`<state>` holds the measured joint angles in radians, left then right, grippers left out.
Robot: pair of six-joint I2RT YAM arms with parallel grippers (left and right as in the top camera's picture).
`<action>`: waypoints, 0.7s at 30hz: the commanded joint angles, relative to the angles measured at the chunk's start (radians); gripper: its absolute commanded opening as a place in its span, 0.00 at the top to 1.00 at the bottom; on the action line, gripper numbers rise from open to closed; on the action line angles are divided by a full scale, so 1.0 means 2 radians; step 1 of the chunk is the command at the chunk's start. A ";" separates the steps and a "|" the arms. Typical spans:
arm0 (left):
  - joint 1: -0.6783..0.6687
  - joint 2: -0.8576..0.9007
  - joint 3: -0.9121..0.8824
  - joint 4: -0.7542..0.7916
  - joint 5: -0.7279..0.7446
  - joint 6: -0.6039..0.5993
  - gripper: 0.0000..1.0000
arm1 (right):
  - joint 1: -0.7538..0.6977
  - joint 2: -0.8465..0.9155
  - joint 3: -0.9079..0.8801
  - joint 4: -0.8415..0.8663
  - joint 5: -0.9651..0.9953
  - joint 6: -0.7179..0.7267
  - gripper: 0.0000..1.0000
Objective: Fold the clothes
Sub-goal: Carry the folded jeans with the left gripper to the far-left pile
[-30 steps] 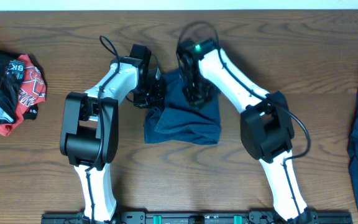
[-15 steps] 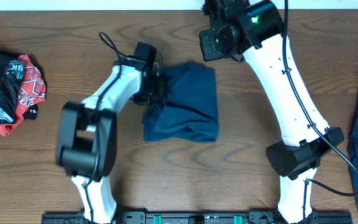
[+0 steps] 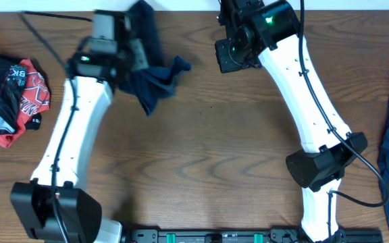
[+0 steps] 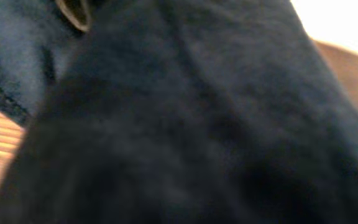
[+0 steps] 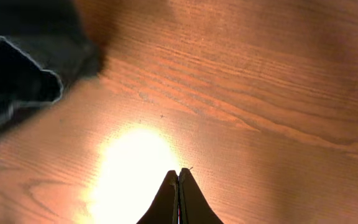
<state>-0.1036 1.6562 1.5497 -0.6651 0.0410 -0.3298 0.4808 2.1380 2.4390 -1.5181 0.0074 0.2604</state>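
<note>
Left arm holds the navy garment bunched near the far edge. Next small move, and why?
Probably bring the left arm further left and carry the navy garment over to the pile of clothes at the left edge. It hangs crumpled by the far edge, not spread for folding, and the right fingers are shut and empty over wood.

Robot lab, arms point(image 3: 302, 88) at wooden table point(image 3: 201, 162)

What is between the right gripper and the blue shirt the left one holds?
Only bare table lies between the right gripper and blue shirt, seen overhead.
</note>
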 commanded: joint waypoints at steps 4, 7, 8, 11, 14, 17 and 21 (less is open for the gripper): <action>0.079 -0.002 0.062 0.018 -0.017 -0.018 0.94 | 0.008 0.001 -0.001 -0.017 -0.010 0.008 0.99; 0.119 -0.002 0.087 0.030 -0.017 -0.022 0.94 | 0.016 0.001 -0.001 -0.019 -0.010 0.008 0.99; 0.133 -0.002 0.095 0.035 -0.017 -0.022 0.94 | 0.020 0.001 -0.001 -0.019 -0.010 0.008 0.99; 0.171 -0.002 0.110 0.052 -0.017 -0.032 0.94 | 0.030 0.001 -0.001 -0.023 -0.010 0.008 0.99; 0.219 -0.002 0.115 0.070 -0.016 -0.052 0.94 | 0.043 0.001 -0.001 -0.028 -0.010 0.006 0.99; 0.262 0.000 0.115 0.080 -0.013 -0.061 0.94 | 0.055 0.001 -0.001 -0.031 -0.010 0.006 0.99; 0.320 0.010 0.115 0.089 -0.010 -0.064 0.94 | 0.069 0.001 -0.001 -0.035 -0.010 0.004 0.99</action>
<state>0.4732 1.6669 1.7504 -0.5125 0.0227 -0.4343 0.5980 2.1380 2.4390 -1.5810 -0.0086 0.2600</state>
